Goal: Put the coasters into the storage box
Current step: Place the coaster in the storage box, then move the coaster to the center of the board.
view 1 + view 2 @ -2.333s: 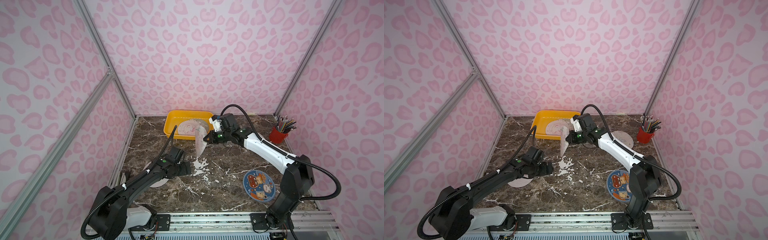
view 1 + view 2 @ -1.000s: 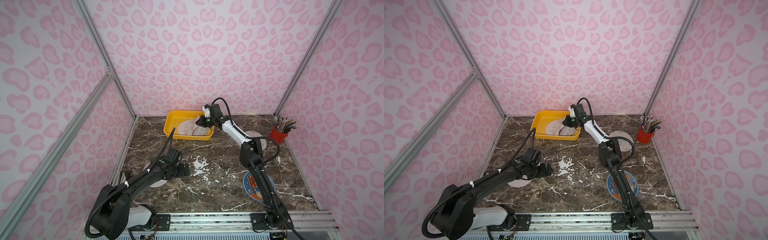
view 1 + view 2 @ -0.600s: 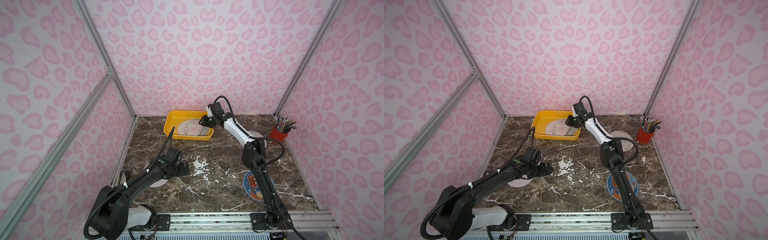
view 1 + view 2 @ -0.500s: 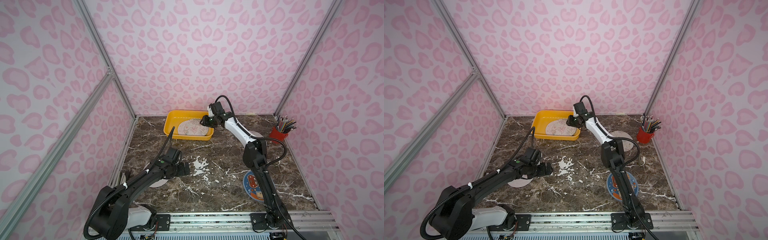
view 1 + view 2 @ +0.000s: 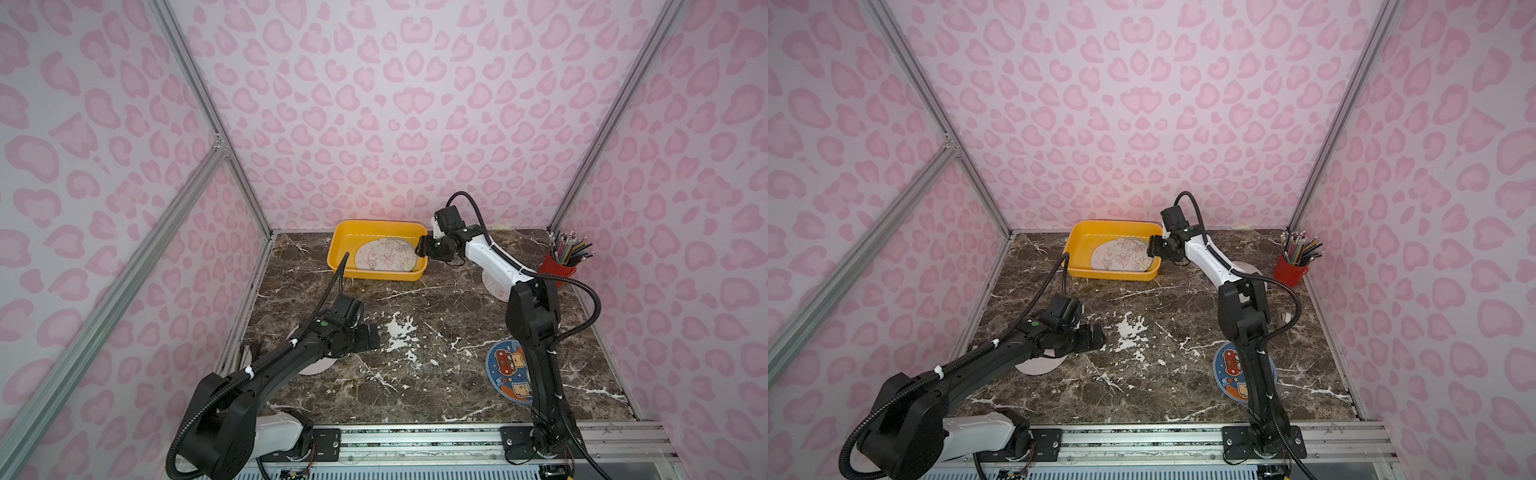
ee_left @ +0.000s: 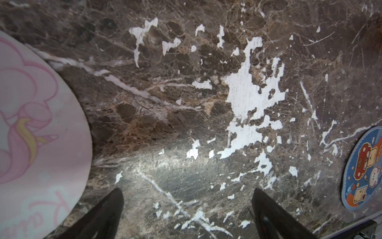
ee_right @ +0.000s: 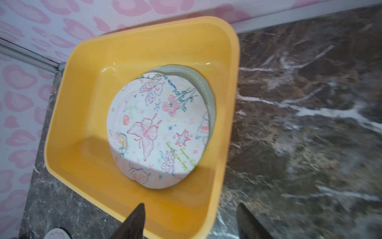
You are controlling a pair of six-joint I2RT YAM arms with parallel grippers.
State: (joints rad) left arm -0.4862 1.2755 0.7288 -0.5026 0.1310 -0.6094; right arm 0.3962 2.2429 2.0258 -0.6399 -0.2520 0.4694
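1. The storage box (image 5: 343, 245), at the back of the table (image 5: 415, 299), holds a butterfly-print coaster (image 7: 159, 128) lying on a pale-green coaster (image 7: 203, 82).
2. The right gripper (image 7: 190, 207) hovers above the box's rim, jaws spread and empty.
3. The left gripper (image 6: 187, 192) is spread over bare marble beside a pink coaster (image 6: 31, 124). A blue coaster (image 5: 503, 365) lies apart.
4. A red cup (image 5: 555, 272) holds pencils (image 5: 569, 249).

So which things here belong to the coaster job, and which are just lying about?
Job: yellow storage box; inside it, butterfly-print coaster lying on a greenish coaster; outside it, pink coaster, dark blue cartoon coaster, pale coaster.
Lying about: red pencil cup.
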